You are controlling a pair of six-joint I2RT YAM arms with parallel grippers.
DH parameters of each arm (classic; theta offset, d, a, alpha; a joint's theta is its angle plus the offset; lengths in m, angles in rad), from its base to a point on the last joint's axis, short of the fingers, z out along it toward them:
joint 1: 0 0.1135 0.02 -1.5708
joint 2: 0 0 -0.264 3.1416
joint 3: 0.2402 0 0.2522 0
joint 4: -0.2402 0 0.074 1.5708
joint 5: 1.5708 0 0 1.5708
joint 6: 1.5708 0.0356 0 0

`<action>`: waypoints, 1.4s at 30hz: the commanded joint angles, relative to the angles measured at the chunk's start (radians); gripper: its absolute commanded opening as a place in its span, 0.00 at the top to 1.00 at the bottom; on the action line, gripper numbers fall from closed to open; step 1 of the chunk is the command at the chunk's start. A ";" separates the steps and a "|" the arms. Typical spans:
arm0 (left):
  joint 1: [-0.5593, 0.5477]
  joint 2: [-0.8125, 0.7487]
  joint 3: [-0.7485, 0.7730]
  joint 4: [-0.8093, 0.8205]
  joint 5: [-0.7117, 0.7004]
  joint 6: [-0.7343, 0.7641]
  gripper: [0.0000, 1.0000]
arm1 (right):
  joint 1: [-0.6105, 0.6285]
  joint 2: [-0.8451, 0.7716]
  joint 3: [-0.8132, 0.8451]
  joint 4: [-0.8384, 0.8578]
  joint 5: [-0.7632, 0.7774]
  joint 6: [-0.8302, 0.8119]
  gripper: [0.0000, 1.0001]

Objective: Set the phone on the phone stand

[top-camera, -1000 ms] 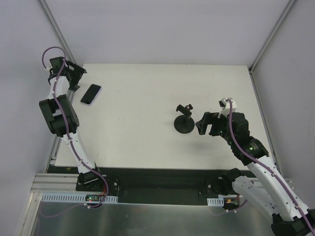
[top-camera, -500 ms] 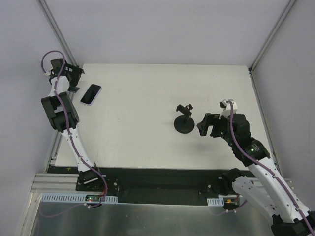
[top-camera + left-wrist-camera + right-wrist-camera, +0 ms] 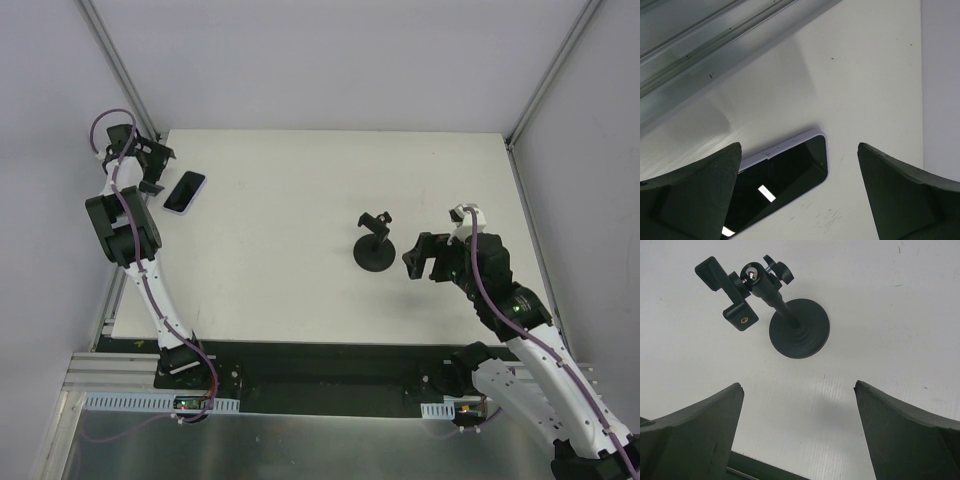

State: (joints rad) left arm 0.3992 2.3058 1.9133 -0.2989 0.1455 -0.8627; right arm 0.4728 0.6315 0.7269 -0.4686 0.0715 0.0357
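Observation:
The phone (image 3: pixel 185 192) lies flat on the white table at the far left, screen up, black with a pale rim. In the left wrist view the phone (image 3: pixel 785 177) lies between and below my open fingers. My left gripper (image 3: pixel 152 166) is open and empty, just left of the phone. The phone stand (image 3: pixel 375 244) stands upright right of centre, with a round disc base and a clamp bracket on top. In the right wrist view the phone stand (image 3: pixel 799 329) is ahead of my open fingers. My right gripper (image 3: pixel 418 256) is open and empty, just right of the stand.
The table's left edge and a metal frame rail (image 3: pixel 715 45) run close to the left of the phone. White walls (image 3: pixel 320 60) enclose the table at the back and sides. The black front strip (image 3: pixel 320 360) holds the arm bases.
My left gripper has shifted slightly down toward the phone. My right gripper has barely moved. Phone and stand have not moved.

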 commanded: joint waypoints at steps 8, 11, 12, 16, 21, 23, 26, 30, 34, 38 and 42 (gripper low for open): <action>0.018 0.011 -0.083 -0.111 0.022 -0.001 0.05 | -0.005 -0.016 0.042 0.007 -0.015 0.032 0.04; 0.018 -0.014 -0.131 -0.120 0.061 -0.007 0.06 | -0.005 -0.024 0.037 0.005 -0.013 0.033 0.04; 0.013 -0.031 -0.144 -0.120 0.083 -0.006 0.07 | -0.005 -0.030 0.036 0.005 -0.012 0.035 0.04; -0.011 -0.080 -0.221 -0.120 0.095 0.083 0.02 | -0.005 -0.035 0.028 0.007 -0.007 0.033 0.04; -0.072 -0.141 -0.258 -0.150 -0.039 0.275 0.01 | -0.005 -0.033 0.019 0.010 -0.010 0.033 0.04; -0.108 -0.135 -0.241 -0.178 -0.086 0.377 0.01 | -0.005 -0.033 0.014 0.015 -0.009 0.032 0.04; -0.151 -0.079 -0.171 -0.236 -0.112 0.461 0.01 | -0.003 -0.033 0.014 0.018 -0.007 0.030 0.04; -0.192 -0.039 -0.089 -0.330 -0.162 0.554 0.01 | -0.005 -0.036 0.011 0.019 0.001 0.026 0.04; -0.218 -0.040 -0.063 -0.344 -0.147 0.602 0.01 | -0.003 -0.035 0.005 0.019 0.008 0.024 0.04; -0.221 -0.010 -0.024 -0.384 -0.123 0.610 0.01 | -0.005 -0.036 0.008 0.022 0.005 0.024 0.04; -0.224 0.033 0.029 -0.430 -0.126 0.591 0.01 | -0.005 -0.042 0.003 0.024 0.011 0.023 0.04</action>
State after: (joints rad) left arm 0.1738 2.2894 1.8900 -0.6426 0.0162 -0.2897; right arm 0.4725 0.6052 0.7288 -0.4690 0.0669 0.0601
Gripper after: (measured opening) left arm 0.992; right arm 0.963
